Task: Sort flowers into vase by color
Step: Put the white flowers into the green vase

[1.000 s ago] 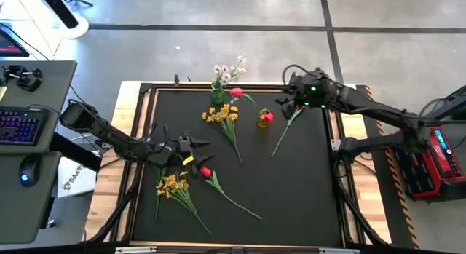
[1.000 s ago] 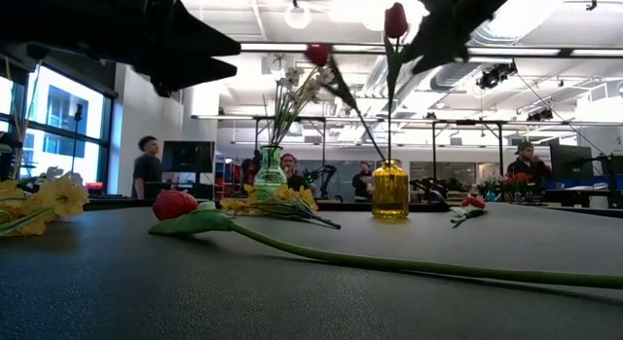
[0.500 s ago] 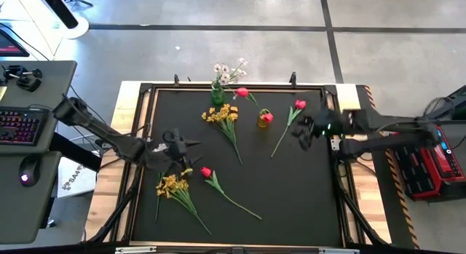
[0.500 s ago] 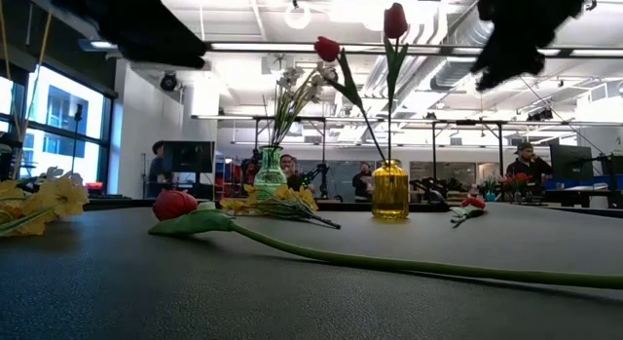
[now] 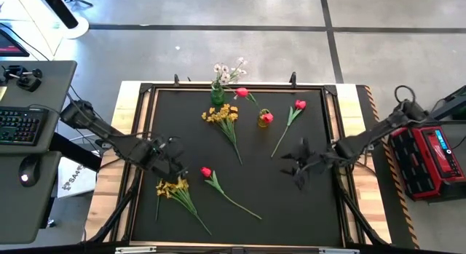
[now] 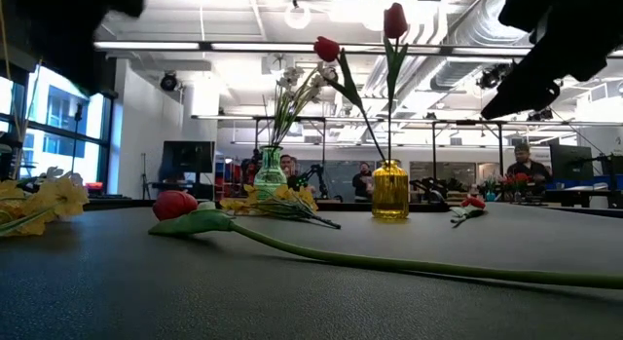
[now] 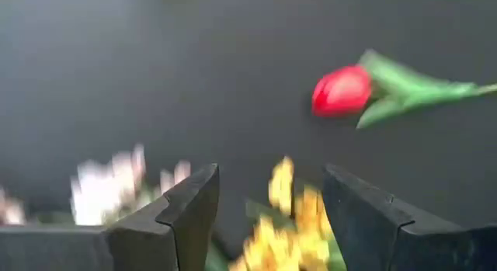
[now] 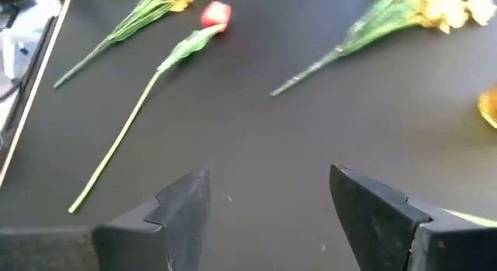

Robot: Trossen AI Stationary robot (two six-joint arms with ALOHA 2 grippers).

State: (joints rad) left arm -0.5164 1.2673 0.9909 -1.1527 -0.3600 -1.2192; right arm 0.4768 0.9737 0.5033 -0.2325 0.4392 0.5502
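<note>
Two vases stand at the mat's far side. The green vase (image 5: 217, 95) holds white blossoms. The yellow vase (image 5: 263, 120) holds two red tulips (image 6: 394, 20). On the mat lie a yellow bunch (image 5: 223, 116), a red tulip (image 5: 299, 105), another red tulip (image 5: 206, 172) and a second yellow bunch (image 5: 172, 187). My left gripper (image 5: 173, 161) hangs open, pointing down over that second yellow bunch (image 7: 289, 217), touching nothing. My right gripper (image 5: 297, 167) hovers open above bare mat at the right, empty (image 8: 268, 174).
A raised frame (image 5: 138, 137) borders the black mat (image 5: 291, 203). A desk with a keyboard (image 5: 18, 127) stands at the left and a red case (image 5: 429, 156) at the right. People stand in the room beyond the table.
My right gripper has swung away from the yellow vase toward the table's near right and come down, staying open and empty. My left gripper has tipped from nearly level to pointing down and drawn back a little toward the table's left, over the near yellow bunch. No flower has moved except the leaning red tulip in the yellow vase, which has shifted slightly.
</note>
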